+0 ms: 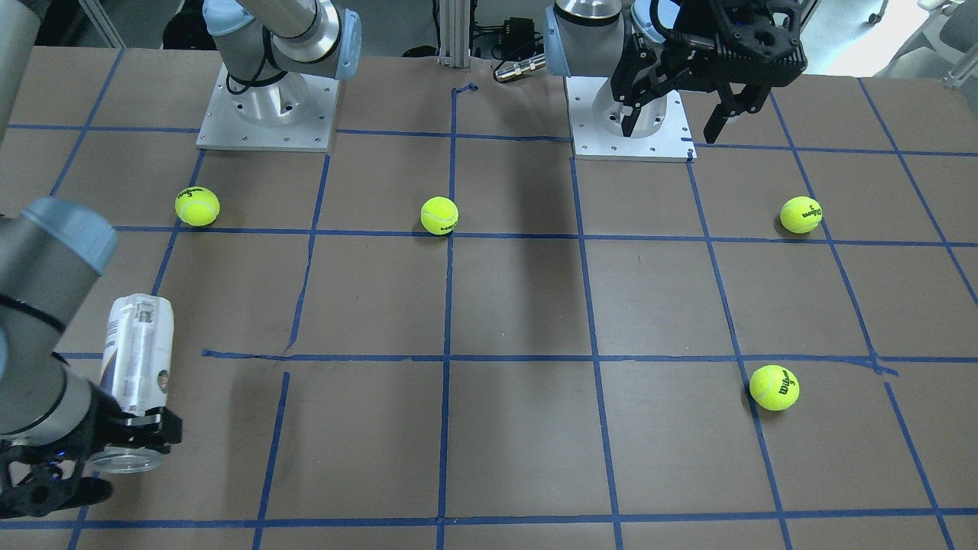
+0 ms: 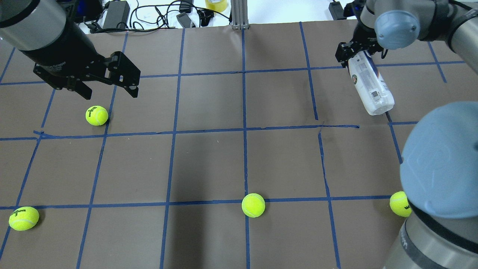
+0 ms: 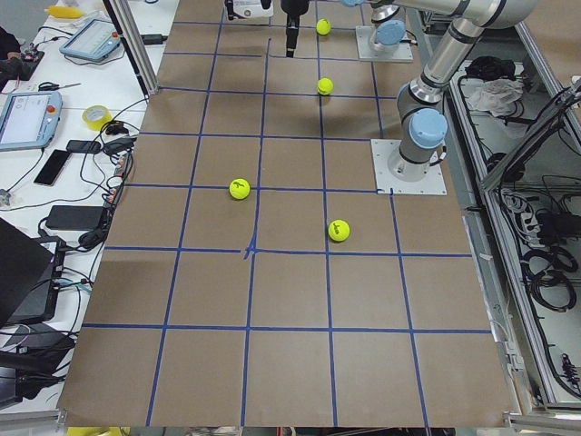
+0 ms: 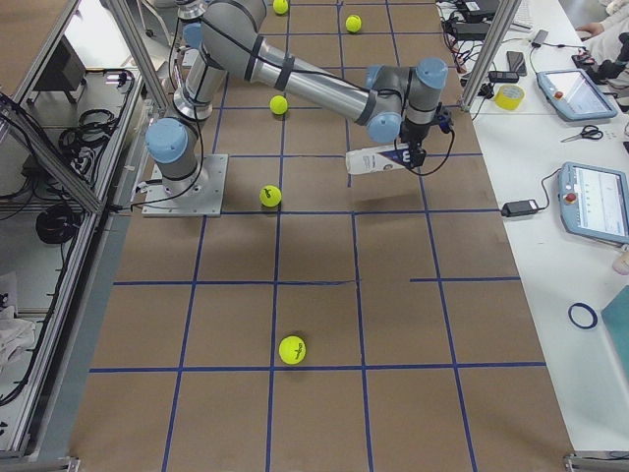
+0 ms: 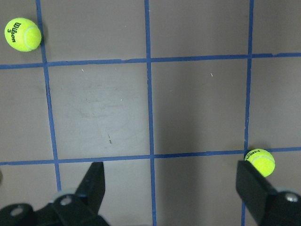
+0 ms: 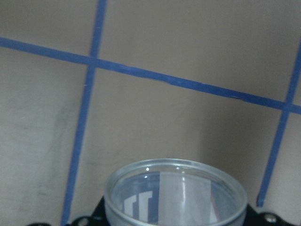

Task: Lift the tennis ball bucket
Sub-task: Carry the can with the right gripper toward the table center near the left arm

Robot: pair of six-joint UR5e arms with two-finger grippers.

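The right arm reaches far across the bench (image 2: 209,164) and, in the overhead view, ends in the upper right of the frame with its wrist bent downward. The right pincer (image 2: 354,50) is closed around the tennis ball bucket (image 2: 371,87), gripping it close to its clear open end. From there the labelled body of the bucket runs down and to the right in the frame. In the front-facing view the same grip is at the lower left, the bucket (image 1: 139,355) going upward from the pincer (image 1: 141,428). In the right side view the bucket (image 4: 378,160) lies nearly horizontal, held above the bench with its shadow below it. The right wrist view shows only its round clear rim (image 6: 175,193) at the bottom edge.

The left arm hangs over the upper left of the overhead view. The left pincer (image 2: 109,92) is wide open and holds nothing, high above the bench.
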